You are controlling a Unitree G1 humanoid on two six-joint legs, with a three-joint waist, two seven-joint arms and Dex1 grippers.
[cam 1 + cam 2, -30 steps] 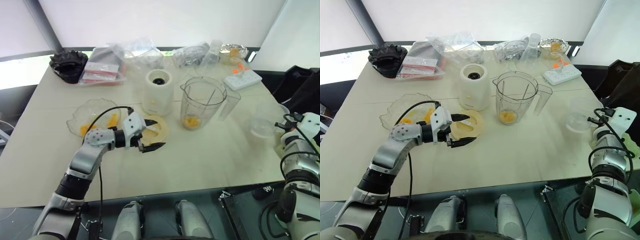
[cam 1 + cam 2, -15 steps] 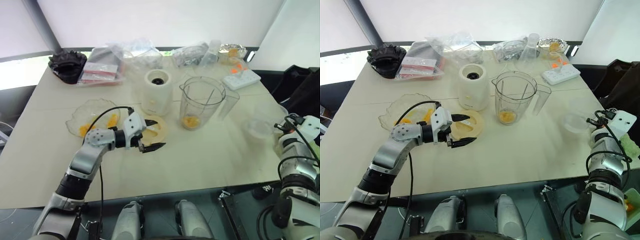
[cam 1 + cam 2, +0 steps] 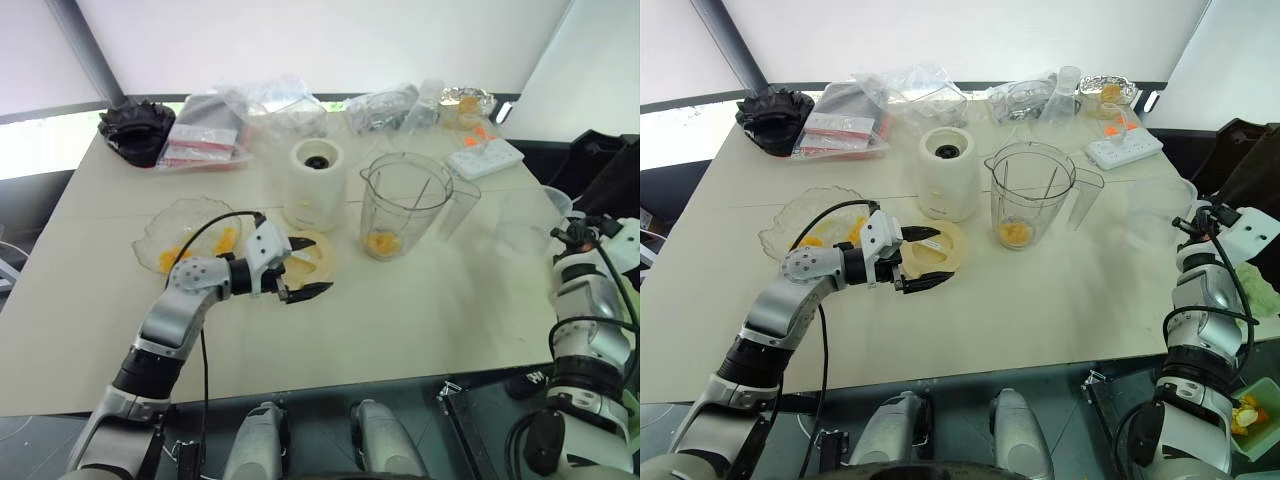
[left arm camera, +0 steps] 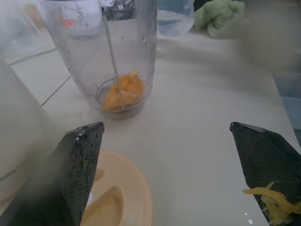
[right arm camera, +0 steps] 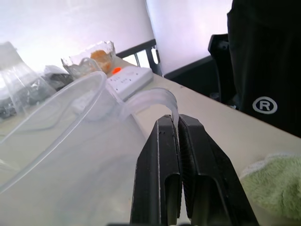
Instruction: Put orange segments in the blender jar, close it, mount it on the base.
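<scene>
The blender jar (image 3: 405, 205) stands upright mid-table with orange segments (image 3: 380, 243) at its bottom, also seen through its wall (image 4: 122, 89). The cream base (image 3: 317, 185) stands just left of it. More orange segments (image 3: 224, 240) lie in a scalloped bowl (image 3: 160, 228). My left gripper (image 3: 308, 268) is open, its fingers (image 4: 82, 160) straddling the flat cream lid (image 3: 318, 255); a shred of pulp sticks to one pad. At the table's right edge my right gripper (image 5: 171, 120) is shut on the thin handle of a clear plastic cup (image 3: 525, 215), held off the table.
A white power strip (image 3: 485, 158) lies at the back right. Plastic bags (image 3: 270, 108) and a black bundle (image 3: 135, 128) line the far edge. A green cloth (image 5: 273, 188) lies near my right hand. Bare tabletop stretches in front of the jar.
My right gripper has lifted the clear cup off the table, up and toward the back of the table. The left arm and lid have stayed put.
</scene>
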